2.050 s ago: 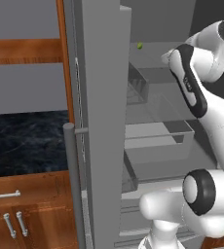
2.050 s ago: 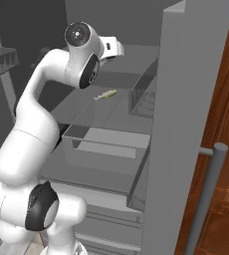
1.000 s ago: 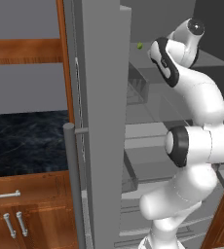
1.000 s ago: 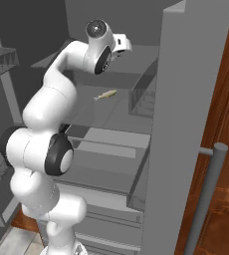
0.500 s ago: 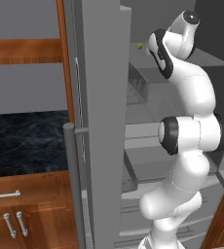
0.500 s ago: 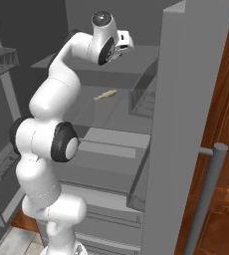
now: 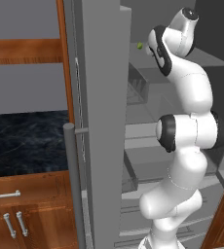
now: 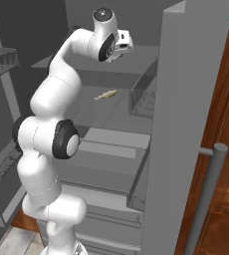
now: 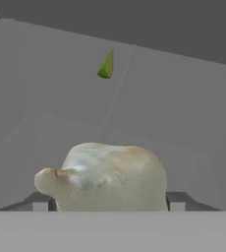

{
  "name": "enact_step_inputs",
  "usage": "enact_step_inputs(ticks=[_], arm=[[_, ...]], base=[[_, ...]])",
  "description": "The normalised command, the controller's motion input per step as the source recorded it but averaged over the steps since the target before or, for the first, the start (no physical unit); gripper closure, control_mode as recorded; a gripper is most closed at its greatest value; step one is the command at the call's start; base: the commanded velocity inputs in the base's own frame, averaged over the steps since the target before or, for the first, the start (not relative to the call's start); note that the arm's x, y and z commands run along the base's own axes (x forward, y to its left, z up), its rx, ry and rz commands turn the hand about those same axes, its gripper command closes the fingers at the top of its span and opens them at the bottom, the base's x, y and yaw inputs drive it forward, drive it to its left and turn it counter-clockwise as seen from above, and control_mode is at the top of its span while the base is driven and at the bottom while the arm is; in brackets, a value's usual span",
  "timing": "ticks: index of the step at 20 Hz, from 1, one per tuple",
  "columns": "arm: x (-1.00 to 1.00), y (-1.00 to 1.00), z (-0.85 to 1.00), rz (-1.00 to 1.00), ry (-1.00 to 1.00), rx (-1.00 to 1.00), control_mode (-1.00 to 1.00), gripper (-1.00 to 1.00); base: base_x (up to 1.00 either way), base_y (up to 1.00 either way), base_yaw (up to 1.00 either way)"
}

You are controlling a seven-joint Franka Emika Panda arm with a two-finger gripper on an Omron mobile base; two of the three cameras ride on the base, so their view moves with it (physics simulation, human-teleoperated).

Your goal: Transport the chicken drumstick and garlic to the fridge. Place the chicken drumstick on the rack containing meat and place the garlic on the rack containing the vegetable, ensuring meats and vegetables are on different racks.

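The garlic (image 9: 110, 177) is gripped in the tool (image 9: 110, 202), whose jaws are spread round the bulb. It is held over the top shelf (image 9: 183, 128), where the green vegetable (image 9: 106, 65) lies. A pale strip of meat (image 8: 105, 94) lies on the shelf below (image 8: 111, 112).

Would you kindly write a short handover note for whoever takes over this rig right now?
Tool: closed on the garlic, held up at the top level inside the open fridge.
Vegetable: the small green item lies on the uppermost rack, ahead of the held garlic; it also shows in the left base view.
Second rack: a small pale elongated item lies there; too small to tell whether it is the meat or the drumstick.
Done: garlic brought to the vegetable rack's level.
Left: set the garlic on that rack and release; confirm the drumstick's place on the meat rack.
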Motion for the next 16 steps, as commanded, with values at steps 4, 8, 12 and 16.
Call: enact_step_inputs(ticks=[4, 8, 12, 16], arm=[[-0.02, 0.0, -0.26, 0.0, -0.07, 0.0, -1.0, -1.0], [-0.14, 0.0, -0.01, 0.0, -0.19, 0.0, -1.0, -1.0], [0.09, 0.0, 0.0, 0.0, -0.14, 0.0, -1.0, -1.0], [-0.15, 0.0, 0.0, 0.0, -0.13, 0.0, -1.0, -1.0]], base=[[0.0, 0.0, 0.0], [0.0, 0.0, 0.0], [0.0, 0.0, 0.0], [0.0, 0.0, 0.0]])
